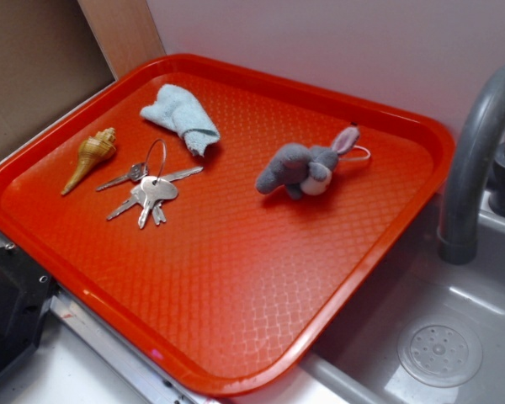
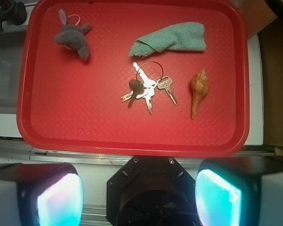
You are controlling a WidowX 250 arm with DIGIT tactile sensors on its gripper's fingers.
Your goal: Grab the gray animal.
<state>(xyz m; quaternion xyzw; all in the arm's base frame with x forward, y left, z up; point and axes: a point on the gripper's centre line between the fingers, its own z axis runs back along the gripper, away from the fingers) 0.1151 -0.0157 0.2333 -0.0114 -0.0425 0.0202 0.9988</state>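
Observation:
The gray animal (image 1: pixel 305 168) is a small gray plush bunny with a pink-lined ear and a thin loop string. It lies on its side at the right rear of the red tray (image 1: pixel 236 295). In the wrist view the bunny (image 2: pixel 73 38) is at the tray's upper left. My gripper (image 2: pixel 139 197) shows only in the wrist view. It hangs high above the tray's near edge, far from the bunny. Its two pale fingers (image 2: pixel 59 200) stand wide apart with nothing between them.
On the tray also lie a pale blue cloth (image 1: pixel 183 115), a bunch of keys (image 1: pixel 151 192) and a tan seashell (image 1: pixel 90 157). A gray faucet (image 1: pixel 475 160) and sink with a drain (image 1: pixel 438 349) stand right of the tray. A black base (image 2: pixel 151 190) sits below.

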